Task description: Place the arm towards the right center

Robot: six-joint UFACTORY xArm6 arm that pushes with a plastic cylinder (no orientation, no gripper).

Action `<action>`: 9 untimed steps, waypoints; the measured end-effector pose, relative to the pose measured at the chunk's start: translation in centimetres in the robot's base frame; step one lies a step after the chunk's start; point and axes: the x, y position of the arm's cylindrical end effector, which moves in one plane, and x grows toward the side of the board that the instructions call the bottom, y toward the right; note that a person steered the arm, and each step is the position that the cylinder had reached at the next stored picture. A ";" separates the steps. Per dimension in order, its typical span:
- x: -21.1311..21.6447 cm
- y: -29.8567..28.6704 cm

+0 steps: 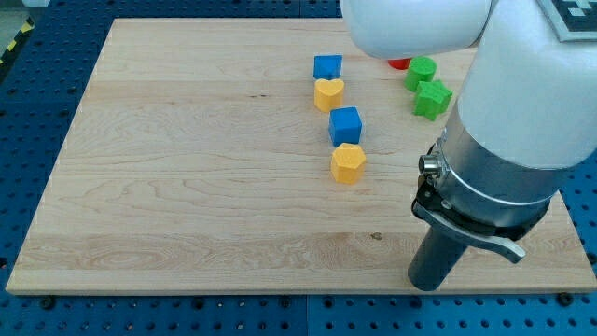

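My tip [430, 287] is resting on the table [187, 187] near the view's bottom right, with the bulky arm [522, 121] looming above it and covering much of the right side. The end effector is just a plain dark rod; it has no jaws, so nothing is spreading or pinching, and it is touching no block.

The task is asking for no block at all: the thing being moved is the arm itself, and the right centre is lying a little toward the view's top from where my tip is standing. I am judging the rod to be stiff and the wooden top smooth, so it should be sliding freely at its one height.

The blocks are looking small, light and hard, likely to skid at the slightest nudge, and there is nowhere to take hold of them; a rod is only ever pushing a side face. The green star [433, 99] and the green block [421, 72] above it are sitting nearest the target zone, with a red block [398, 63] mostly hidden behind the arm. The yellow hexagon [348, 162], lower blue cube [345, 124], yellow heart [328, 93] and upper blue cube [327, 66] are lining up well apart, to the view's left of my tip.
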 end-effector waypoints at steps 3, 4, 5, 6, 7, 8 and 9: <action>-2.6 -9.2; -5.9 -18.1; -6.0 -18.7; -5.9 -18.2; -5.4 -10.7; -5.2 -1.0; -7.6 8.3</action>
